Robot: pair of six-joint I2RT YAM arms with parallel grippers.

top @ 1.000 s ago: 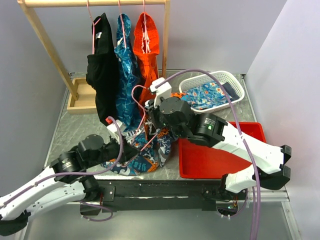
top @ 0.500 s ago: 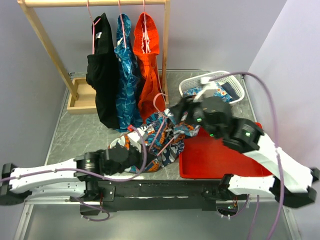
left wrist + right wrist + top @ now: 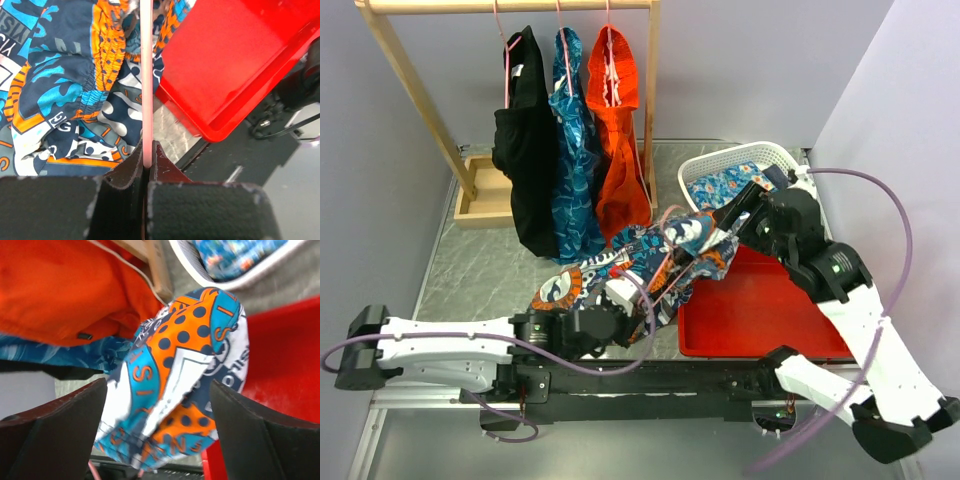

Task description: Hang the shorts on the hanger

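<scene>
Left gripper [image 3: 148, 150] is clamping the pink hanger [image 3: 146, 75] wire. Right gripper [image 3: 159, 387] is standing wide open, with a fold of the shorts [image 3: 640, 265] between its fingers. Shorts are lying bunched around the hanger on the table [image 3: 470, 270], overlapping the red tray [image 3: 760, 310] edge.

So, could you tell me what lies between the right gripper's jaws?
A bunched fold of the shorts fills the gap between the wide-open jaws of the right gripper, in the right wrist view; contact is unclear.
</scene>
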